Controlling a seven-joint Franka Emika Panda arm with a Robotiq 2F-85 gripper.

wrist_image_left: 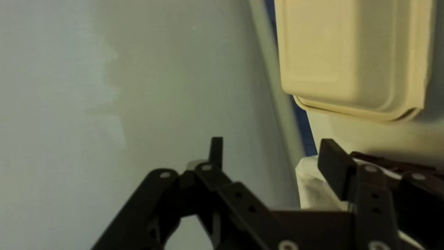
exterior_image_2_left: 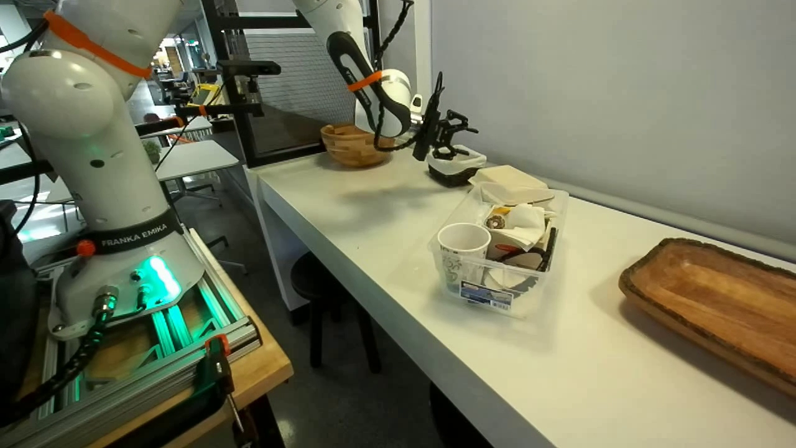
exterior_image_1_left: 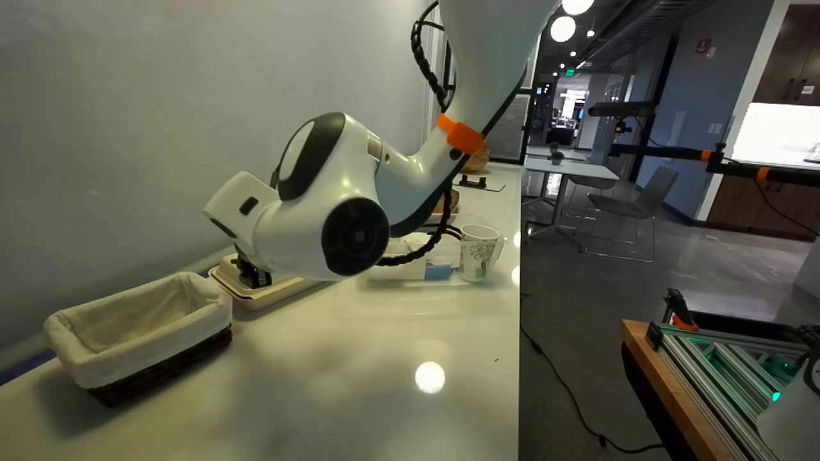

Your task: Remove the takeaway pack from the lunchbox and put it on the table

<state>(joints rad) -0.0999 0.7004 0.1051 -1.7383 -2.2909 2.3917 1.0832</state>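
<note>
The takeaway pack (wrist_image_left: 322, 45) lay flat on the table (exterior_image_2_left: 398, 236), along the edge by the wall (exterior_image_2_left: 609, 112), outside the lunchbox (exterior_image_2_left: 528, 292) and between it and the lined basket (exterior_image_1_left: 160, 349). In the wrist view the top border cut the pack off, leaving 1 end in sight. In an exterior view the arm (exterior_image_1_left: 359, 173) covered its other end; whether it touched the lunchbox could not be told.

The gripper (wrist_image_left: 272, 149) hung above the table near that edge, tilted toward the wall, its jaws wide apart and holding nothing. The arm mostly hid it in an exterior view, and in the wrist view it masked much of the basket.

Half seen through the lunchbox's clear side, a paper cup (exterior_image_2_left: 460, 258) stood toward the table's outer long edge; the other contents overlapped, hard to name beyond creased white paper (exterior_image_2_left: 527, 223). A wooden tray (exterior_image_2_left: 703, 292) ran past the right border, and the arm partly hid a wooden bowl (exterior_image_2_left: 351, 148) by the table's far short edge.
</note>
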